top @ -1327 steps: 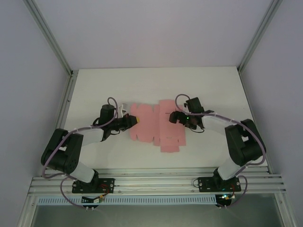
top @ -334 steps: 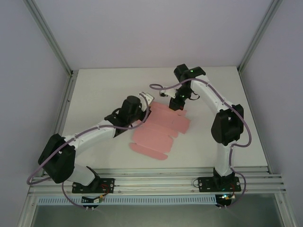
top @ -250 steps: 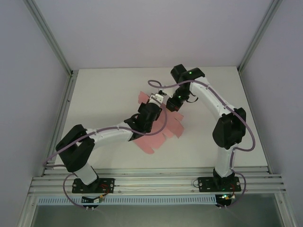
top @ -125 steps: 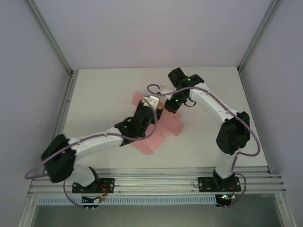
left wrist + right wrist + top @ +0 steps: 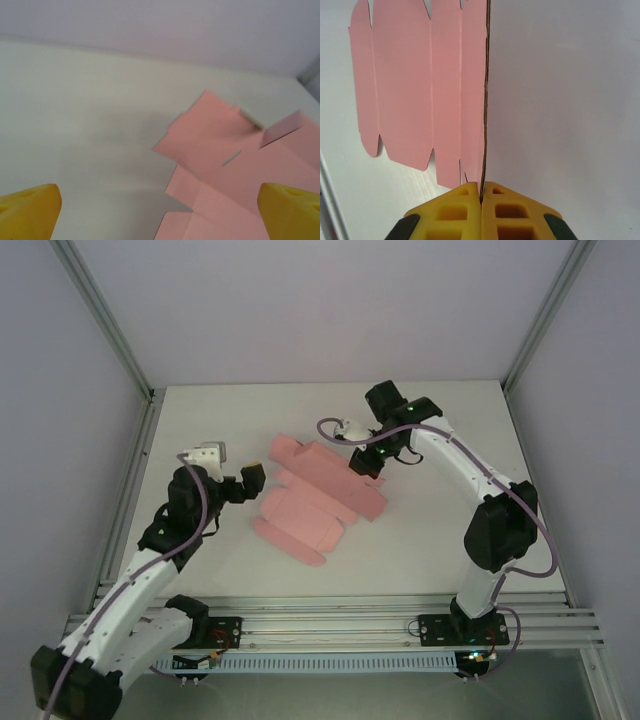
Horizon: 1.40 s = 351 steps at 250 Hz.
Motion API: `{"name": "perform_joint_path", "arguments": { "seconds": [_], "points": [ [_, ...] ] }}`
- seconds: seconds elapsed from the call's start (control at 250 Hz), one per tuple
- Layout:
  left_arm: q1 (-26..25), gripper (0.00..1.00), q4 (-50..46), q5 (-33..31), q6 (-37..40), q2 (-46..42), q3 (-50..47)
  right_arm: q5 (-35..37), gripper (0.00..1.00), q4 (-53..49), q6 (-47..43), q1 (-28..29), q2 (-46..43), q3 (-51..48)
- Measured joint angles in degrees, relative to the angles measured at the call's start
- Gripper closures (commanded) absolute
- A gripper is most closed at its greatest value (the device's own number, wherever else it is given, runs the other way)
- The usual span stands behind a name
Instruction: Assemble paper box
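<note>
Since half a second ago the left arm has swung back from over the sheet to its own side. The left gripper (image 5: 251, 480) has let go, and its jaws now stand wide with nothing between them. The right gripper (image 5: 481, 194) has its jaws pressed together on one edge of the paper box (image 5: 318, 508). That box is an open pink die-cut sheet on the tabletop (image 5: 450, 540), not yet folded into shape.

The step in hand looks like a regrasp by the left arm while the right arm anchors the sheet. To do it well, the right gripper should hold steady so the card neither slides nor buckles. The left gripper should come in low beside a crease, jaws open around one flap, and close only once that flap alone lies between them.

From the left gripper, the sheet lies ahead and off toward its right finger, apart from it, with bare tabletop straight in front. From the right gripper, the pinched panel shows edge-on as a thin line running out from between the fingertips. The rest of the sheet spreads away to that gripper's left.
</note>
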Motion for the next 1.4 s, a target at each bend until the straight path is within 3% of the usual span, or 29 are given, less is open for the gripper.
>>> {"name": "perform_joint_path", "arguments": {
  "seconds": [0.084, 0.196, 0.307, 0.363, 0.551, 0.815, 0.902, 0.994, 1.082, 1.282, 1.402],
  "points": [
    [3.5, 0.02, -0.8, 9.3, 0.5, 6.4, -0.5, -1.7, 1.00, -2.1, -1.8, -0.1, 0.0, 1.0],
    [7.4, 0.18, 1.4, 19.9, 0.4, 13.2, -0.5, -3.6, 1.00, -3.6, -3.1, -0.6, 0.0, 2.0],
    [9.7, 0.23, 6.7, 30.9, 0.0, 19.7, -0.4, -4.6, 1.00, -4.9, -3.4, -1.1, 0.1, 2.8],
    [9.8, 0.24, 8.3, 34.4, 0.0, 21.9, -0.4, -4.8, 1.00, -5.1, -3.4, -1.1, 0.2, 3.1],
    [9.8, 0.49, 10.8, 39.8, 0.3, 23.4, -0.4, -5.0, 1.00, -5.2, -3.3, -1.1, 1.0, 3.1],
    [9.8, 0.50, 12.5, 40.8, 0.4, 25.1, 0.6, -6.4, 1.00, -5.4, -3.0, -1.1, 1.2, 3.2],
    [9.8, 0.55, 11.6, 39.7, 0.7, 25.2, 0.8, -6.5, 1.00, -5.5, -3.0, -1.1, 1.2, 3.3],
    [9.8, 0.71, 11.2, 38.8, 0.8, 25.1, 0.8, -6.5, 1.00, -5.6, -2.8, -1.1, 1.2, 3.3],
    [9.7, 1.00, 11.0, 38.5, 1.6, 24.7, 0.8, -6.4, 1.00, -5.7, -2.1, -1.1, 1.2, 3.4],
    [5.3, 1.00, 5.2, 32.8, 6.0, 23.4, 4.5, -6.0, 1.00, -5.8, -0.1, -1.1, 1.2, 3.9],
    [-2.4, 1.00, 3.6, 22.3, 10.8, 21.8, 5.5, -4.9, 1.00, -6.3, 2.3, -1.1, 1.2, 4.9]
  ]
}}
